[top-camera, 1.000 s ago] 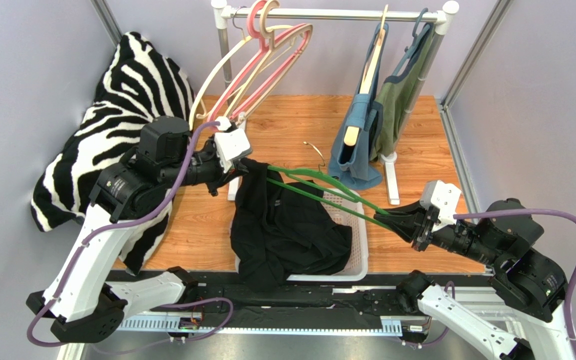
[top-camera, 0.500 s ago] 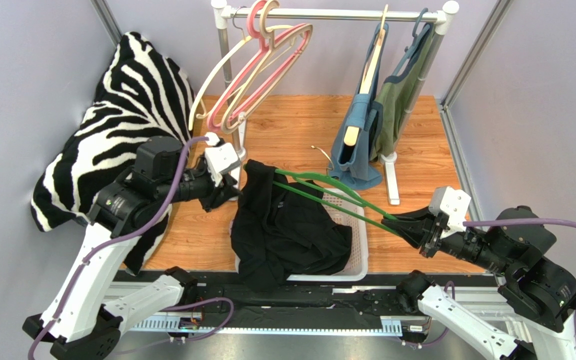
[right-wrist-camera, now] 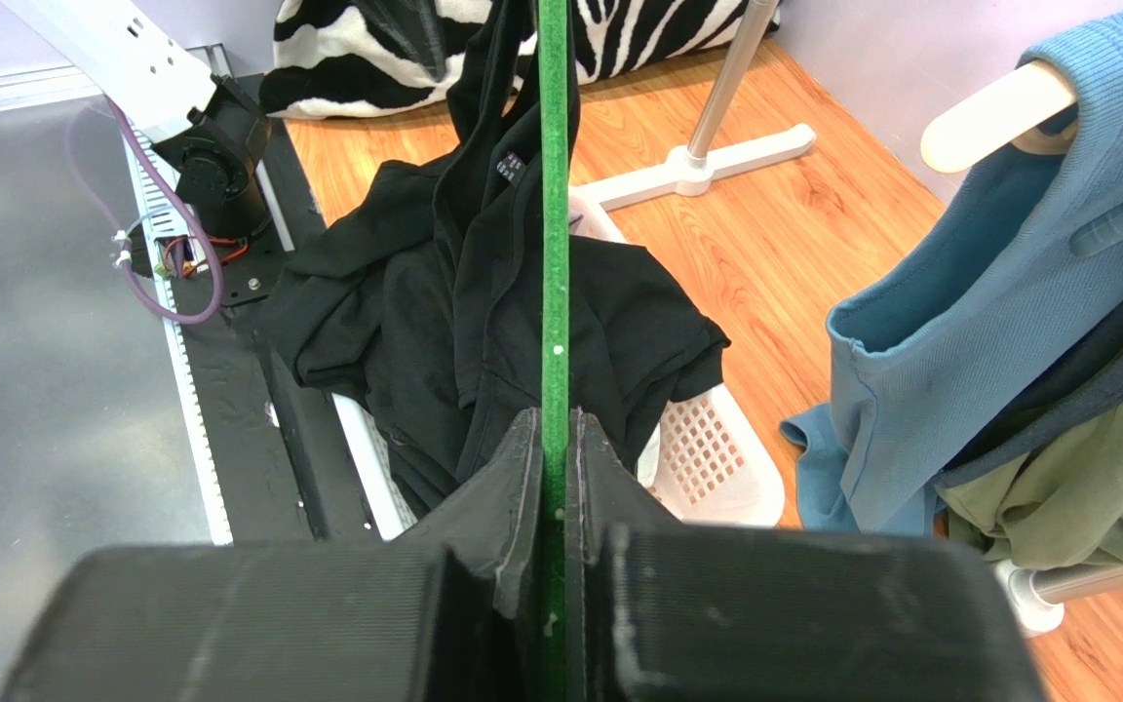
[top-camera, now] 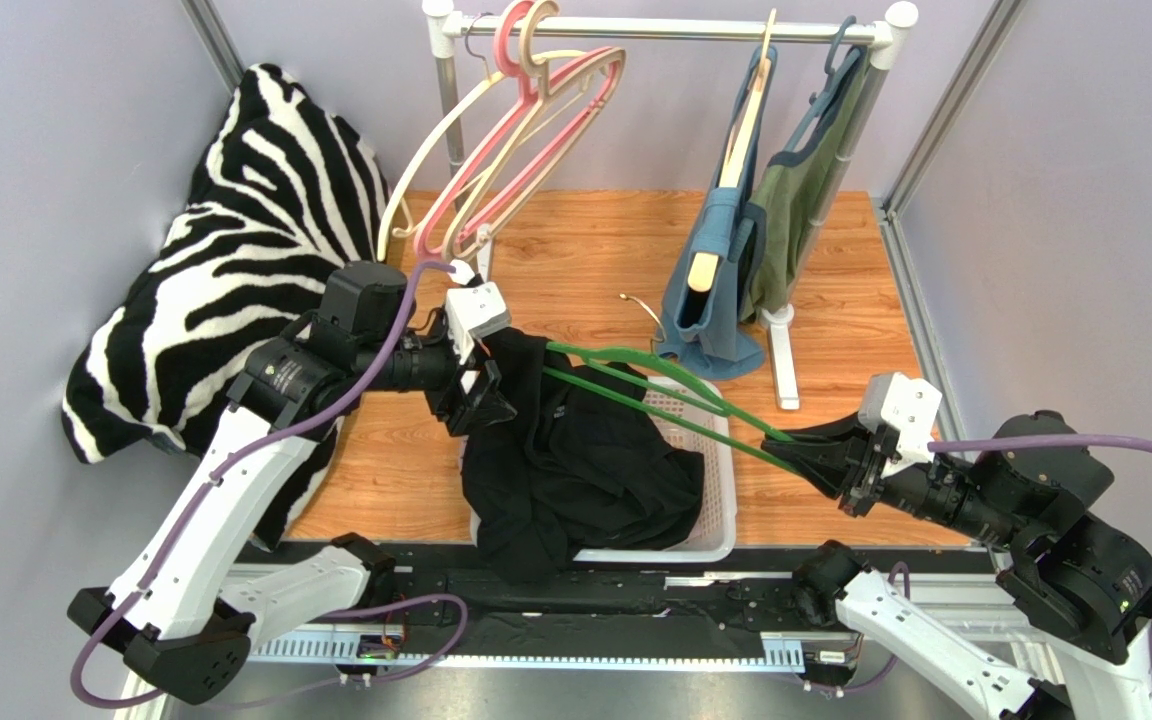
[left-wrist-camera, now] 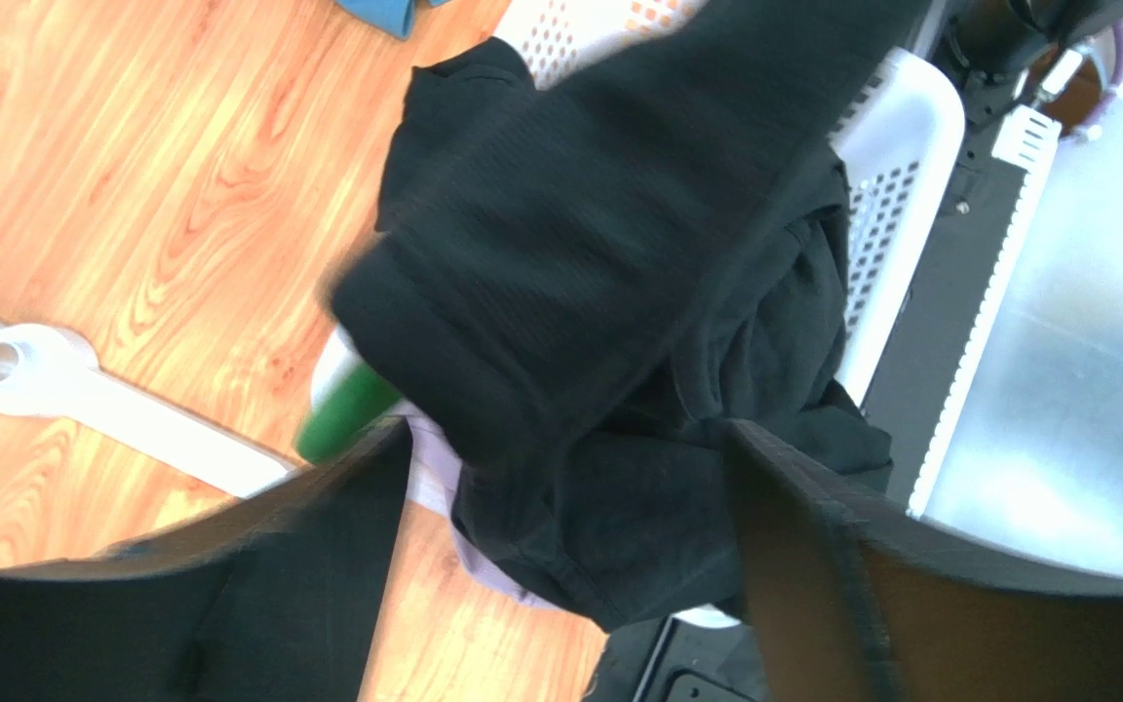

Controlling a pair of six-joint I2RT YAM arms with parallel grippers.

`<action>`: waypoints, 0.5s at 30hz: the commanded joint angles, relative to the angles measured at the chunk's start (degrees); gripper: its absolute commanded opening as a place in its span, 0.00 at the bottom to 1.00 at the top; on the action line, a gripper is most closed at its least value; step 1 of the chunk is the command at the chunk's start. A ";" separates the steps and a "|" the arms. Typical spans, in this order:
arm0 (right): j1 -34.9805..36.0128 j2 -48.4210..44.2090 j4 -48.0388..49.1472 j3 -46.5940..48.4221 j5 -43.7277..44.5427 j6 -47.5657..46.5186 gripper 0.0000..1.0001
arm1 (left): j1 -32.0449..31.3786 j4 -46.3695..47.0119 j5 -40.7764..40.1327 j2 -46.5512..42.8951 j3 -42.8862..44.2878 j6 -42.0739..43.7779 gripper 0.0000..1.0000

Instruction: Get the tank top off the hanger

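- The left jaws, clamped on the tank top's (top-camera: 575, 465) upper edge a second earlier, had let go and stood wide apart just beside the cloth.
- The right jaws had drawn back slightly, closed on the green hanger's (top-camera: 657, 393) near end.
- The black tank top was draped over the hanger's far end, its crumpled bulk filling the white basket (top-camera: 717, 488) on the counter (top-camera: 838, 300) and spilling over the near rim.

The tank top (top-camera: 567, 465) is black, its hanger (right-wrist-camera: 553, 220) green, the basket (right-wrist-camera: 699, 446) white (the cushion (top-camera: 222, 255) zebra-striped, black and white).
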 commanded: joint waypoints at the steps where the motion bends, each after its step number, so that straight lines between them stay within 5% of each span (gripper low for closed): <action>1: -0.03 0.26 3.82 2.87 -0.55 0.98 0.00 | 0.03 2.79 -1.33 0.06 -0.40 -0.37 0.69; 2: -0.12 0.17 3.56 2.87 -0.55 0.89 0.00 | 0.03 2.96 -1.51 0.06 -0.31 -0.37 0.36; 3: -0.03 0.25 3.38 2.87 -0.38 0.89 0.00 | 0.03 3.14 -2.03 -0.12 -0.14 -0.63 0.19; 5: -0.03 0.08 2.86 2.87 -0.11 0.80 0.00 | 0.03 3.23 -3.62 -0.38 -0.05 -0.72 0.00; 15: -0.03 -1.76 -4.61 5.59 4.97 0.97 0.00 | 1.96 3.23 -7.57 -2.23 11.01 -2.13 0.00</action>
